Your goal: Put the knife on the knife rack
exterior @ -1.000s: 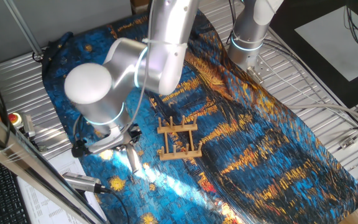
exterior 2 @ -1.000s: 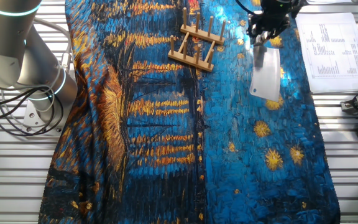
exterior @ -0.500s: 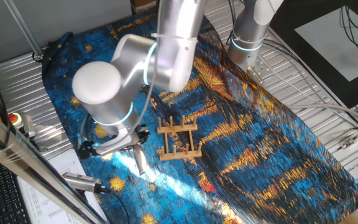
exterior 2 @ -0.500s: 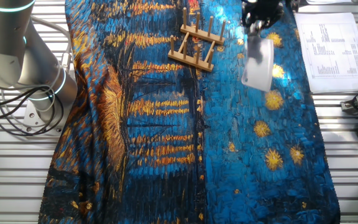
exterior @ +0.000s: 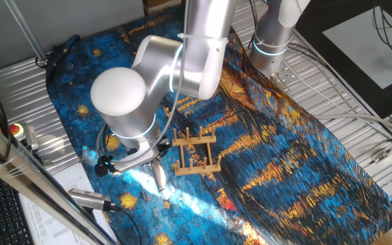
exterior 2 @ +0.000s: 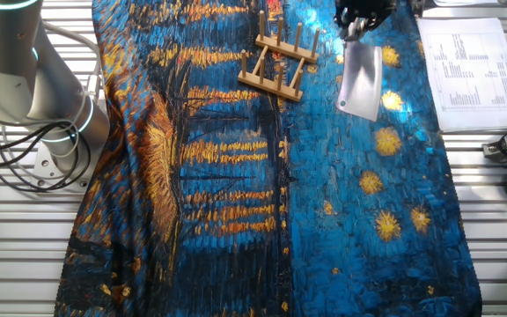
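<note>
One step looks done: the knife (exterior 2: 361, 81) is off the bench, its broad grey blade hanging below the claw (exterior 2: 356, 19), whose fingers are closed on the handle end, just right of the rack (exterior 2: 280, 60) in the view from the other side and not touching it. Left to do, as I judge it, is most of the placing: the knife must come over the rack, line up with a gap between the pegs, go down and be let go. Nothing sits in the rack, which stands on the blue painted cloth (exterior 2: 324, 220).
</note>
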Action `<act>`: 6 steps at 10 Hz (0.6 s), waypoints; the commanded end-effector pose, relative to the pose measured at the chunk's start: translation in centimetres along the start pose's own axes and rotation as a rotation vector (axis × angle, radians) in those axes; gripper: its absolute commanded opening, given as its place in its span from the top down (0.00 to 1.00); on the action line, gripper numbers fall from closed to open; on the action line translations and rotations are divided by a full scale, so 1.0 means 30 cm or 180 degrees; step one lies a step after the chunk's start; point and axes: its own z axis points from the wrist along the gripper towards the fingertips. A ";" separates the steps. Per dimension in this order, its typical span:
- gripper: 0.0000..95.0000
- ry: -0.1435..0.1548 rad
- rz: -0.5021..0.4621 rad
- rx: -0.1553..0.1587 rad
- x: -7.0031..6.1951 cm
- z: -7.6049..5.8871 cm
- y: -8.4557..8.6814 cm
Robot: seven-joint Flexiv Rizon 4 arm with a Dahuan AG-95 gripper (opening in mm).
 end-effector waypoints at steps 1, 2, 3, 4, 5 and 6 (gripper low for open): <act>1.00 -0.0032 -0.0021 0.0014 0.003 -0.001 0.003; 1.00 -0.0035 0.0004 0.0013 0.003 -0.001 0.003; 1.00 -0.0029 0.0059 -0.0008 0.003 -0.001 0.003; 1.00 -0.0028 0.0056 -0.0030 0.003 -0.001 0.003; 1.00 -0.0032 0.0084 -0.0072 0.002 -0.004 0.008; 1.00 -0.0032 0.0099 -0.0093 -0.001 -0.010 0.021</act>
